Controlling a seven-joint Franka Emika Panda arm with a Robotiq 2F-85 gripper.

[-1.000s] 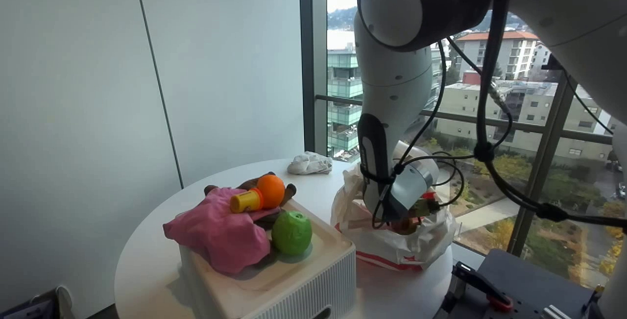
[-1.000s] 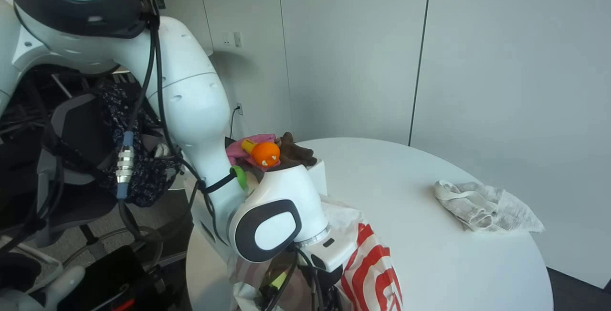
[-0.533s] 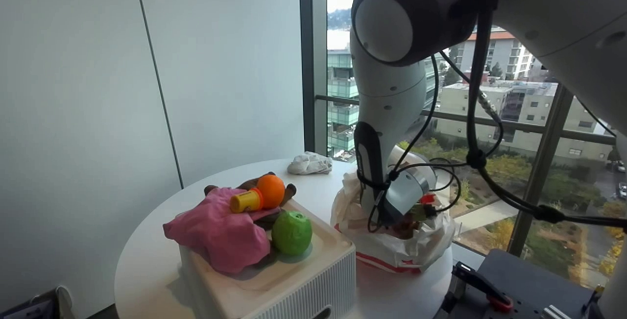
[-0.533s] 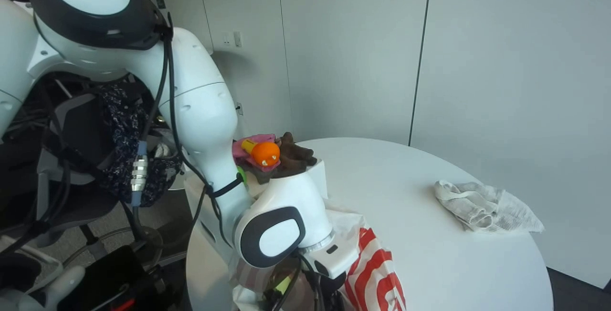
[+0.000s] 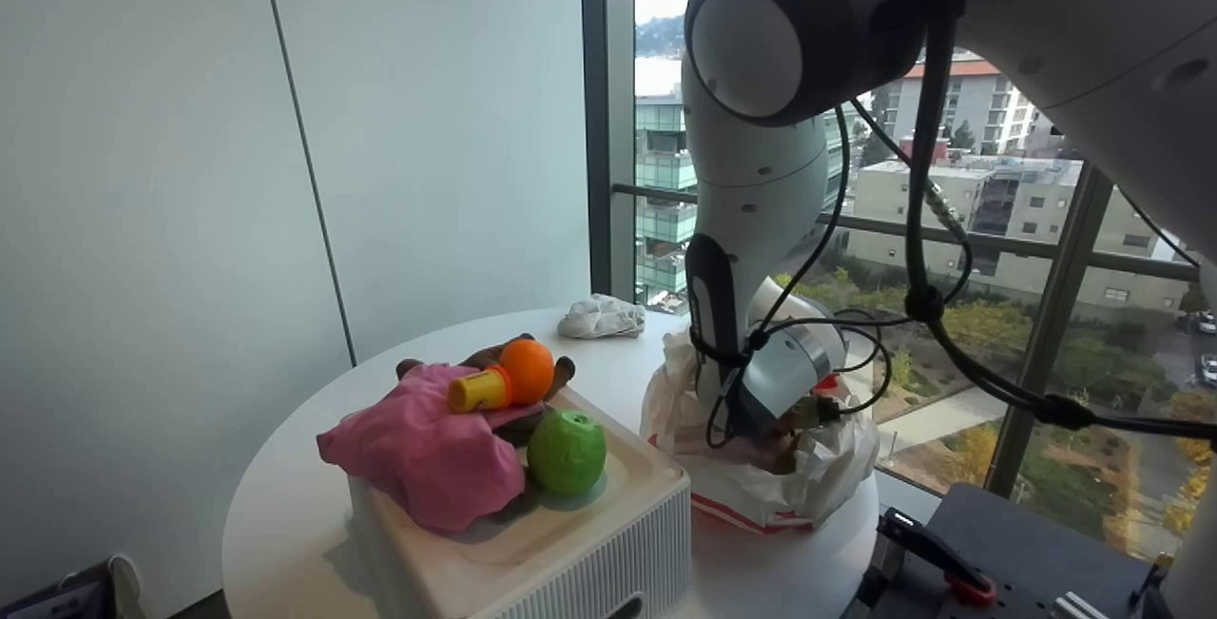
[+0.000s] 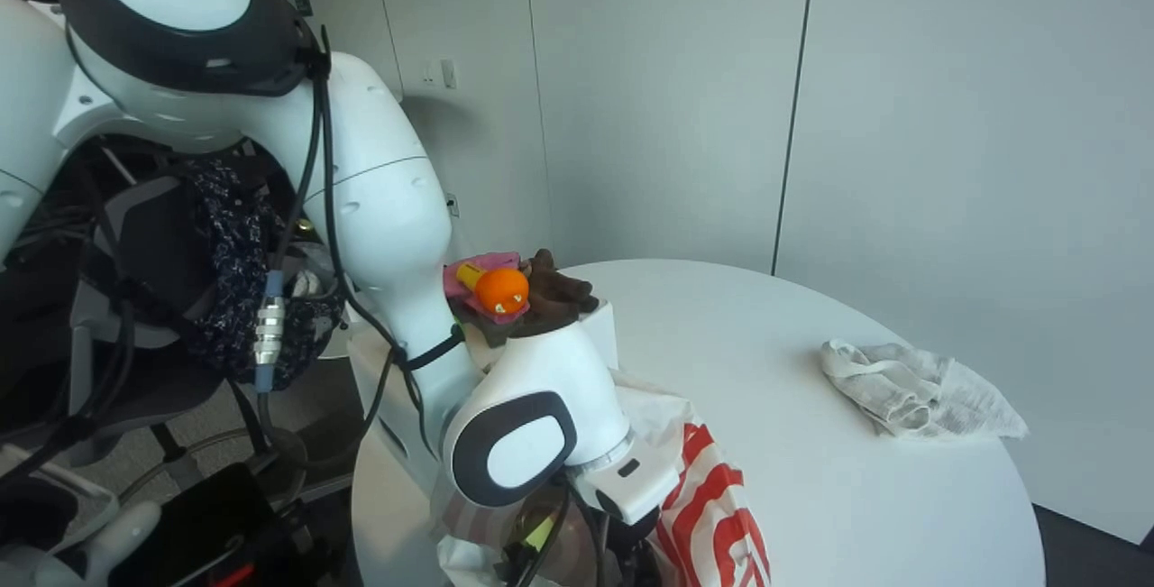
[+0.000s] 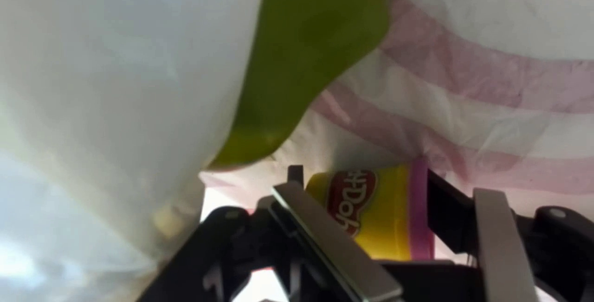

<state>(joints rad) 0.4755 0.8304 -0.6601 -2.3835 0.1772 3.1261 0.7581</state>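
Play-Doh can [image 7: 380, 216], yellow, is down inside a red-and-white striped plastic bag [image 5: 841, 467], between the fingers of the hand [image 7: 364, 195]. Hand grips it end to end: one finger against the purple lid [image 7: 419, 218], one at the base. Arm [image 5: 756, 172] has elbow high, forearm dropping steeply, wrist bent, hand reaching into the bag; fingers are hidden in both exterior views, seen in the wrist view only. Can lies sideways across the hand, long axis roughly level in the wrist view, lid toward the right edge, red label facing the camera. Same bag also has a smooth olive-green object [image 7: 301, 56], partly covered by a blurred pale surface [image 7: 116, 84]; can't tell if that is bag or a separate item. Bag stands on the round white worktop [image 6: 766, 343], just beside a white box [image 5: 613, 548] with a ribbed wall. On top of the box: pink cloth [image 5: 428, 457], brown plush toy [image 6: 554, 289], orange ball [image 5: 530, 370] against a small yellow tub [image 5: 475, 391], green toy fruit [image 5: 567, 453]. Crumpled white cloth [image 6: 920, 389] lies on the worktop, well apart from the bag.
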